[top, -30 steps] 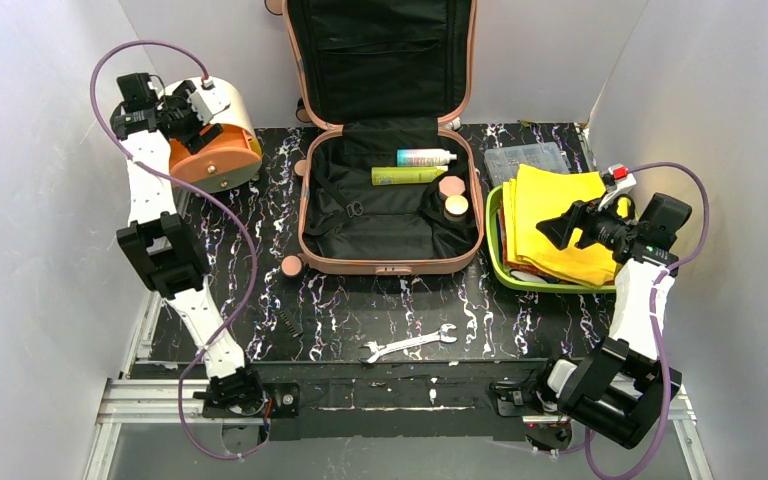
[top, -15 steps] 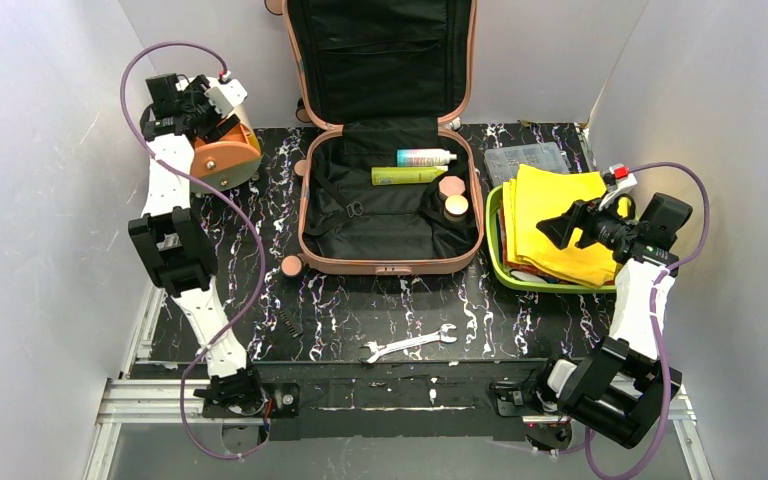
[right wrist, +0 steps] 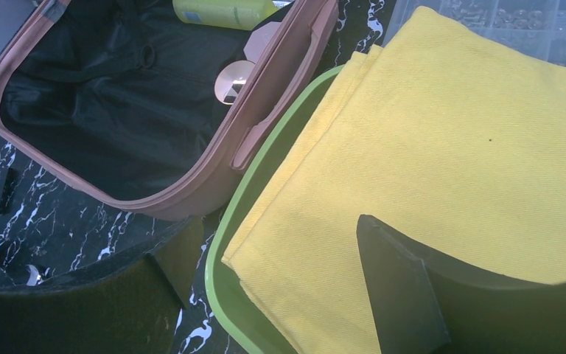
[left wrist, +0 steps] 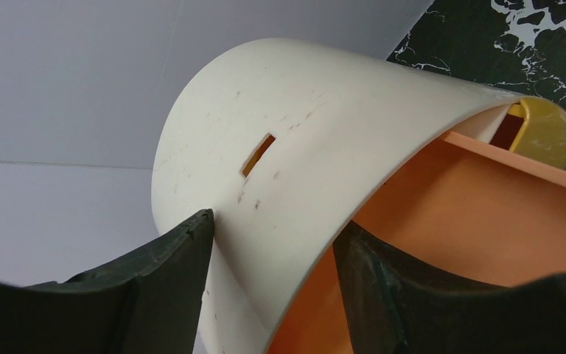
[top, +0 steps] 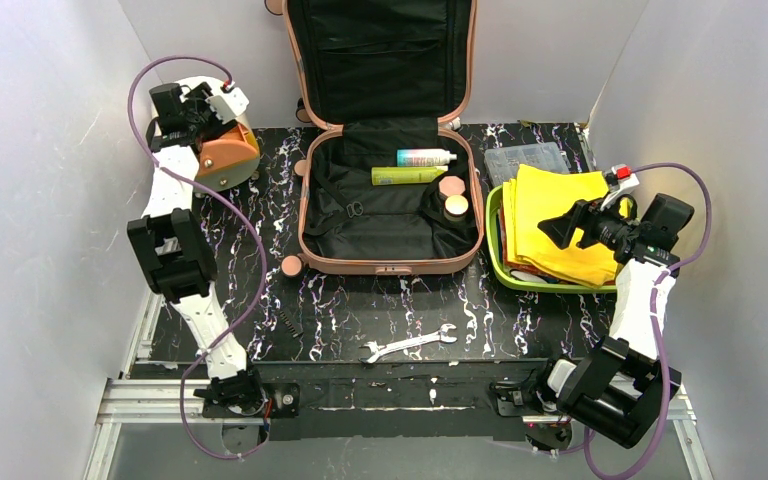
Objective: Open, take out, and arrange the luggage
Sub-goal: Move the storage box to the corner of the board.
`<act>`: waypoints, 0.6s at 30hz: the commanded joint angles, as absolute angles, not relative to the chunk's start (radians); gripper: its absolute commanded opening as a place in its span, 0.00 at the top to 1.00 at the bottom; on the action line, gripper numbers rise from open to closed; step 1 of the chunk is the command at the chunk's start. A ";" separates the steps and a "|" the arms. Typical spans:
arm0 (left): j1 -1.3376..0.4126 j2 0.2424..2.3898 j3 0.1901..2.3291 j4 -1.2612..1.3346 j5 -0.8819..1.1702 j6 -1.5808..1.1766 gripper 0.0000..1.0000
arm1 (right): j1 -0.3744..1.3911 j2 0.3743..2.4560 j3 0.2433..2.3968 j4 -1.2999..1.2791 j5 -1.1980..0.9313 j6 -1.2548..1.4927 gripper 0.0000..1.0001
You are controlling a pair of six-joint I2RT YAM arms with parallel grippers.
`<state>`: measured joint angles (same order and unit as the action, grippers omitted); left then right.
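The luggage (top: 385, 266), a salmon-pink suitcase, lies open at the back centre with its lid (top: 380, 60) upright against the wall. Its black lining holds a teal-and-white bottle (top: 425, 157), a lime bottle (top: 408, 175) and two round jars (top: 454, 196). My left gripper (top: 212, 122) is at the far left on the round cream-and-orange box (top: 230, 155). In the left wrist view my left gripper (left wrist: 273, 221) straddles the box's cream wall (left wrist: 287, 147), one finger outside and one against the orange inside. My right gripper (top: 552, 232) hovers open over the yellow cloths (right wrist: 449, 133), beside the luggage (right wrist: 214, 177).
A lime-green tray (top: 494, 252) right of the suitcase holds the yellow cloths (top: 555, 215). A clear compartment box (top: 527, 160) sits behind it. A wrench (top: 408, 343) and a small black spring (top: 288, 322) lie near the front. A pink disc (top: 292, 265) lies by the suitcase's front left corner.
My left arm has shifted slightly over the round box, and its jaws have narrowed onto the cream wall. The right arm has not moved.
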<state>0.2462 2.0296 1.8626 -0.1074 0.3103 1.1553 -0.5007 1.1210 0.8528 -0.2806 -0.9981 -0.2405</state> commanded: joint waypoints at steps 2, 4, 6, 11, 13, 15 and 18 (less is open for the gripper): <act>0.251 1.939 1.791 -0.091 0.312 1.114 0.52 | -0.509 1.124 0.848 -0.243 -1.025 -0.238 0.15; 0.249 1.936 1.765 -0.058 0.302 1.127 0.58 | -0.509 1.124 0.848 -0.244 -1.026 -0.238 0.15; 0.249 1.940 1.751 -0.046 0.290 1.146 0.65 | -0.509 1.122 0.848 -0.244 -1.028 -0.238 0.15; 0.249 1.945 1.736 -0.026 0.269 1.154 0.82 | -0.513 1.117 0.847 -0.245 -1.030 -0.238 0.15; 0.247 1.938 1.732 -0.023 0.266 1.152 0.91 | -0.514 1.118 0.847 -0.244 -1.030 -0.237 0.15; 0.244 1.923 1.731 -0.022 0.261 1.143 1.00 | -0.515 1.118 0.847 -0.244 -1.032 -0.237 0.15; 0.236 1.894 1.730 -0.027 0.252 1.119 1.00 | -0.515 1.120 0.848 -0.244 -1.034 -0.235 0.15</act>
